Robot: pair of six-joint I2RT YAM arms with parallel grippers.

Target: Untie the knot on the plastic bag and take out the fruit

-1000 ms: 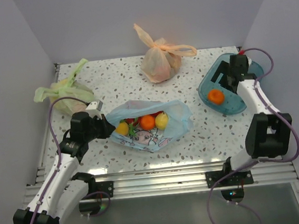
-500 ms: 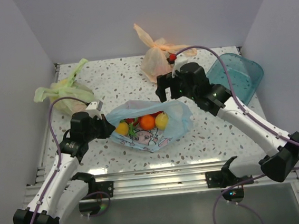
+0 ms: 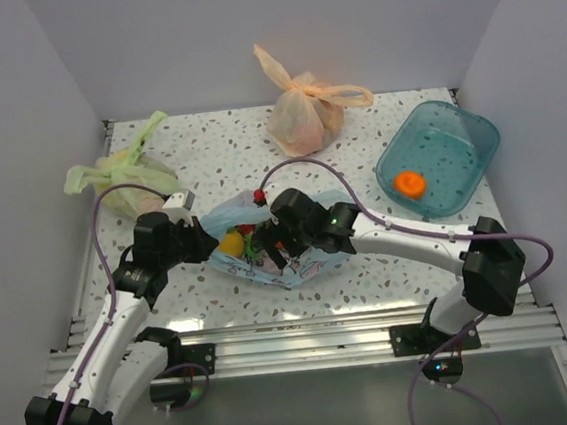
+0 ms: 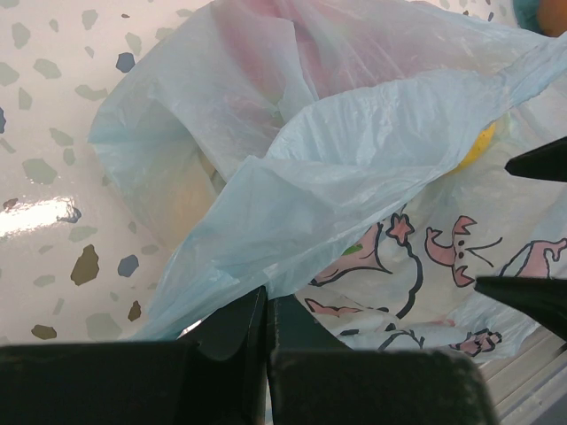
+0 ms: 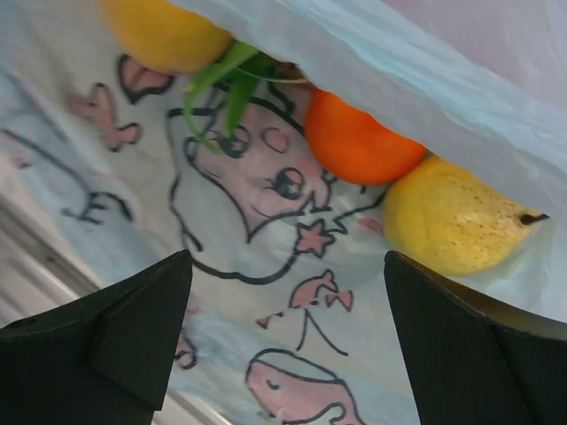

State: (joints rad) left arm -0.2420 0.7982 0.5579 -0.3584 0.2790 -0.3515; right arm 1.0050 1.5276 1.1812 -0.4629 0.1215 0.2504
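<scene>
The light blue plastic bag (image 3: 314, 263) with the pink cartoon print lies at mid-table, its mouth open; no knot shows. My left gripper (image 3: 202, 242) is shut on the bag's left edge, and the film (image 4: 266, 221) is pinched between its jaws. My right gripper (image 3: 279, 245) is open and hovers low at the bag's mouth. In the right wrist view its fingers (image 5: 124, 345) straddle the printed film, just short of an orange fruit (image 5: 363, 142), a yellow fruit (image 5: 456, 221), another yellow one (image 5: 164, 31) and green leaves (image 5: 226, 84). One orange fruit (image 3: 408, 182) lies in the teal tub (image 3: 457, 135).
A knotted green bag (image 3: 119, 173) lies at the back left. A knotted orange bag (image 3: 300, 118) stands at the back middle. The teal tub is at the right. The table's front rail (image 3: 305, 336) runs close below the blue bag.
My right arm swung from the teal tub, where it left an orange fruit, across to the blue bag's mouth. The left gripper has kept its hold and has not moved.
</scene>
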